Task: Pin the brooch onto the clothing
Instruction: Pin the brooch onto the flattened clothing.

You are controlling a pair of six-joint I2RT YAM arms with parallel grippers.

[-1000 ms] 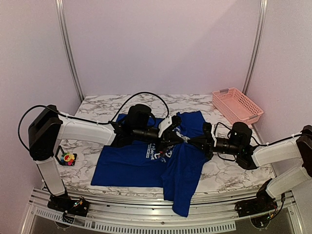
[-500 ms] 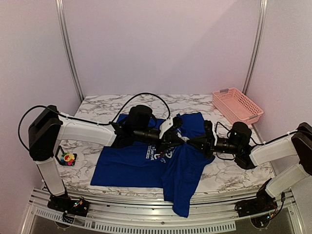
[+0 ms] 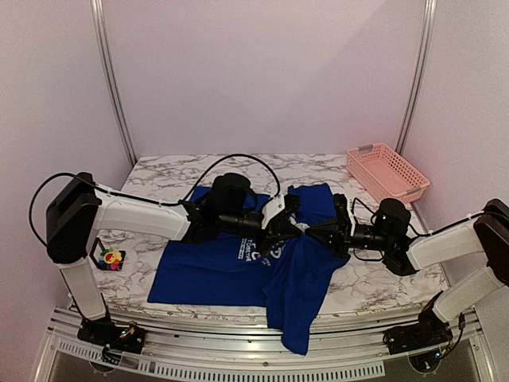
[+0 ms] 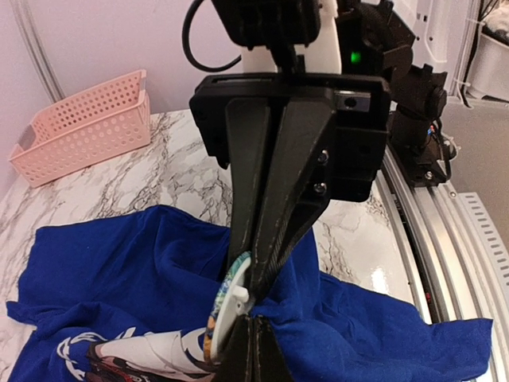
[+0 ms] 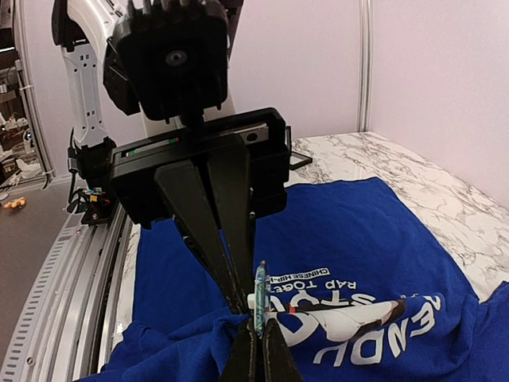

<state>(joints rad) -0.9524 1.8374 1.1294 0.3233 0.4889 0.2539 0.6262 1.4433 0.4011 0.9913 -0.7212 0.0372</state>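
Note:
The royal-blue T-shirt (image 3: 207,270) lies on the marble table, its white-lettered print under both grippers, and shows in the wrist views (image 4: 119,263) (image 5: 358,231). My left gripper (image 3: 294,228) (image 4: 254,330) is shut on a bunched fold of the shirt. My right gripper (image 3: 308,231) (image 5: 258,338) meets it tip to tip, shut on a thin round pin (image 4: 227,306) (image 5: 258,288) with a white back, a short post and a teal-orange rim, held upright against the fold. A multicoloured flower brooch (image 3: 111,256) sits on the black holder at the table's left edge.
A pink lattice basket (image 3: 387,173) (image 4: 83,123) stands at the back right corner. The shirt's lower part hangs over the table's front edge (image 3: 298,334). Aluminium rails (image 3: 238,362) run along the front.
Both grippers have stayed in place above the shirt's print, and their fingertips still meet. The shirt and the flower brooch on its holder have not moved.

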